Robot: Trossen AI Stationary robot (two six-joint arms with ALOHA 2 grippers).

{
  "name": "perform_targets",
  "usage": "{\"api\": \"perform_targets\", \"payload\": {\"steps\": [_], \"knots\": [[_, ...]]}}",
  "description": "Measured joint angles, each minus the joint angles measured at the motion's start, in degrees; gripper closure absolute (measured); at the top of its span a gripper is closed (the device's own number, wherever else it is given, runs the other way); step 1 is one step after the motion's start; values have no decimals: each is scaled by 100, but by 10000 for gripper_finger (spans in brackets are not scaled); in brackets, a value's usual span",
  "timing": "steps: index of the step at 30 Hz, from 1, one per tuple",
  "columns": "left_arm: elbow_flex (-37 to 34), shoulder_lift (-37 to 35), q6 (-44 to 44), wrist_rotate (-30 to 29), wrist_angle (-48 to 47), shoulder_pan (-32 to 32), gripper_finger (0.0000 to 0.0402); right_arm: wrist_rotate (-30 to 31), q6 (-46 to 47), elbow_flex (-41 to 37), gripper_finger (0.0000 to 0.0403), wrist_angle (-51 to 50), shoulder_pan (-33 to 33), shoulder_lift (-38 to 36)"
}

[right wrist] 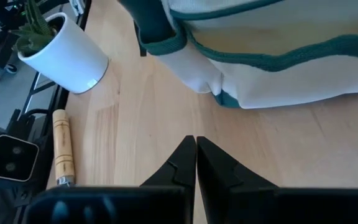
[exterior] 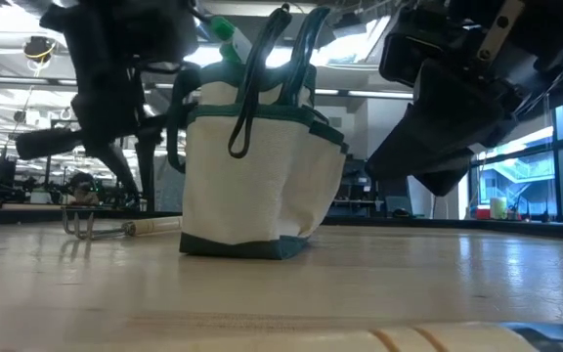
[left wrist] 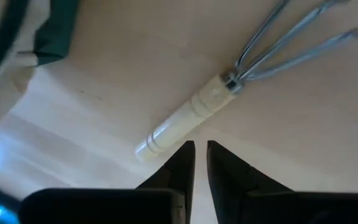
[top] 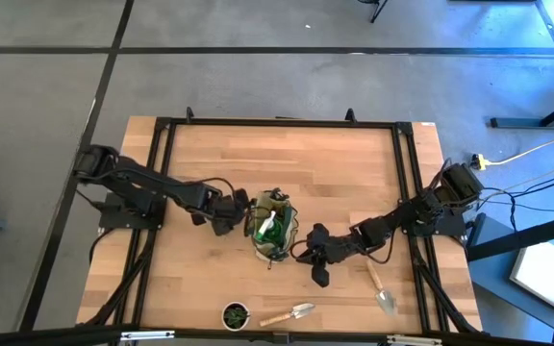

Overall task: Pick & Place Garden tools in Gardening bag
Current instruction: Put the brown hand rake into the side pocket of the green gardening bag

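Pot [top: 236, 313] with its green plant sits at the table's near edge, a wooden-handled trowel [top: 289, 313] just beside it and a second trowel [top: 381, 286] lying farther right. Behind these, the right gripper [top: 319, 275] hangs low with its fingers [right wrist: 185, 163] clenched on nothing, near the right side of the gardening bag [top: 271, 227]. The bag stands upright mid-table, a green spray bottle [top: 267, 228] inside its mouth. On the bag's left, the left gripper [top: 227, 220] hovers above the fork [left wrist: 229, 81], which lies flat on the wood; its fingers [left wrist: 182, 163] are almost pinched together, a slim gap remaining, holding nothing.
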Motion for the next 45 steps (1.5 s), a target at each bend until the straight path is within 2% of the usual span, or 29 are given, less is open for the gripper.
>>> {"api": "perform_targets", "payload": {"steps": [4,7,18,23,28,33,39,45], "knots": [[-1,150,-12,-646,45,-18,379,0,22,0,386,1,14,0],[-1,147,-262,-892,107,-64,386,0,39,0,386,2,55,0],[-3,147,-459,-729,1320,-173,386,2,44,0,386,2,81,0],[-3,147,-644,-769,1310,-178,385,4,49,0,387,2,81,0],[-3,147,-359,-730,827,-208,383,4,59,0,387,2,81,0],[-3,145,-284,-539,555,-200,360,63,59,0,387,2,81,0],[-3,157,-126,-491,510,-199,315,63,60,0,387,2,81,0],[-3,488,217,-462,416,-216,273,61,61,0,387,4,81,0]]}}
